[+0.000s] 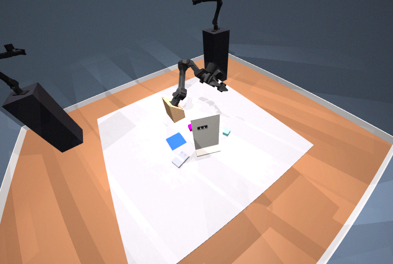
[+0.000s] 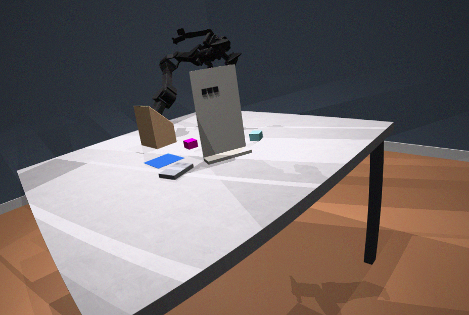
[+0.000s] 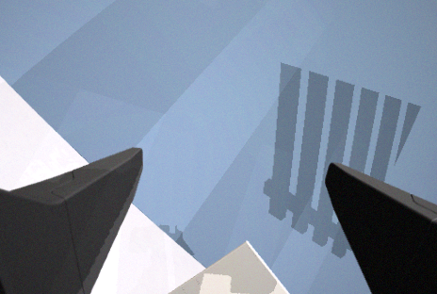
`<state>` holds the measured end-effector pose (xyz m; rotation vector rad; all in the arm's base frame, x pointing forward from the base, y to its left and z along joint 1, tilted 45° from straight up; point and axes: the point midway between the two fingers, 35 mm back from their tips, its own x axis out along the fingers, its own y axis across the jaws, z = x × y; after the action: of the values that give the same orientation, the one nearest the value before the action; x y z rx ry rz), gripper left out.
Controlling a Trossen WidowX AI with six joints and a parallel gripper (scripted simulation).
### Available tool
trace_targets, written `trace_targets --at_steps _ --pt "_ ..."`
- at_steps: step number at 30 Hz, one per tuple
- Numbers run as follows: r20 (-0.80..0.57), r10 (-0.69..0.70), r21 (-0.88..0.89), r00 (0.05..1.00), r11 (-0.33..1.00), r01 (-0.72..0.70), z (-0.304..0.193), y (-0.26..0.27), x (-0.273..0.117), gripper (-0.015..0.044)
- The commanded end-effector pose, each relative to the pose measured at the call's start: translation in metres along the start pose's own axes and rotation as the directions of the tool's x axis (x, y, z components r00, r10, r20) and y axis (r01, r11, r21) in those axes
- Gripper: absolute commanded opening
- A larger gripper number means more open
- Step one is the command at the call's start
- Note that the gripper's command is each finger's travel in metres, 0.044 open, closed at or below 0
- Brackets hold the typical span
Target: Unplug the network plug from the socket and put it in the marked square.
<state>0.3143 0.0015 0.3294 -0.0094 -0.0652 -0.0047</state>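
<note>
Standing near the middle of the white table (image 2: 265, 205), the grey upright panel (image 2: 219, 110) showed a row of three dark sockets (image 2: 209, 91) near its top edge; the plug was prob. seated in one of them, but I couldn't tell which, too small in any view. The arm (image 1: 182, 80) rose from a tan wedge base (image 1: 173, 109) behind the panel, twd the far edge. Its gripper (image 1: 222, 87) hung high above and behind the panel's top edge, jaws spread wide w/ nothing between them, so free to come over to the front. The blue marked square (image 2: 163, 160) lay flat just left of the panel's foot, w/ a grey pad (image 2: 176, 170) beside it. Magenta block (image 2: 190, 143) and teal block (image 2: 255, 135) sat near the panel, likely distractors.
</note>
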Motion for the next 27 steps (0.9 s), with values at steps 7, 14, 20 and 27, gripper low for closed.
trace_targets --at_steps 7,14,20,27 --pt "-0.147 -0.07 -0.105 0.987 0.993 0.055 -0.048 0.005 -0.002 0.0216" --pt "-0.308 -0.165 -0.292 0.937 0.954 0.071 -0.104 0.01 -0.014 0.0156" --pt "-0.408 -0.254 -0.478 0.877 0.878 0.032 -0.146 0.012 -0.032 0.0156" --pt "-0.466 -0.366 -0.681 0.806 0.73 -0.062 -0.184 0.01 -0.059 0.0156"
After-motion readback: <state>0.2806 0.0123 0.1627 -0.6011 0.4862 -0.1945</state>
